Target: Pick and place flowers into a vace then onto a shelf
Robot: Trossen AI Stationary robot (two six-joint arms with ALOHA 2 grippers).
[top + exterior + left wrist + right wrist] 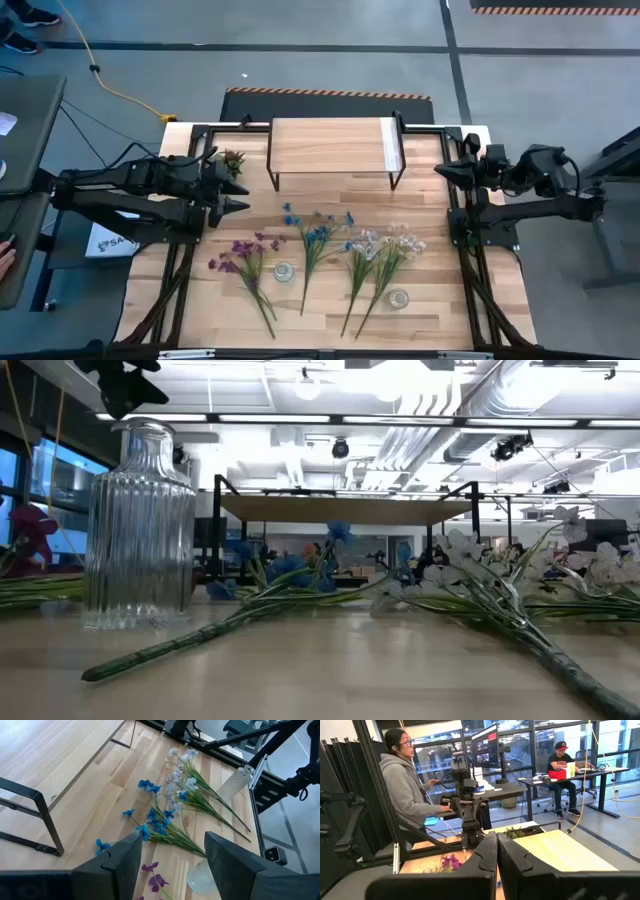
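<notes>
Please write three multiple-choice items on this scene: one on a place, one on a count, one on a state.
1. Where are the blue flowers?
A. on the shelf
B. on the table, between the purple flowers and the white flowers
C. in a vase

2. How many glass vases are on the table?
A. one
B. two
C. four

3. How does the left gripper stand?
A. open, holding nothing
B. shut on a stem
C. shut on a vase

Answers: 1 B, the high view shows the blue spray lying between the other two. 2 B, one vase is by the purple flowers, another by the white. 3 A, its wrist view shows parted fingers with nothing between them.
</notes>
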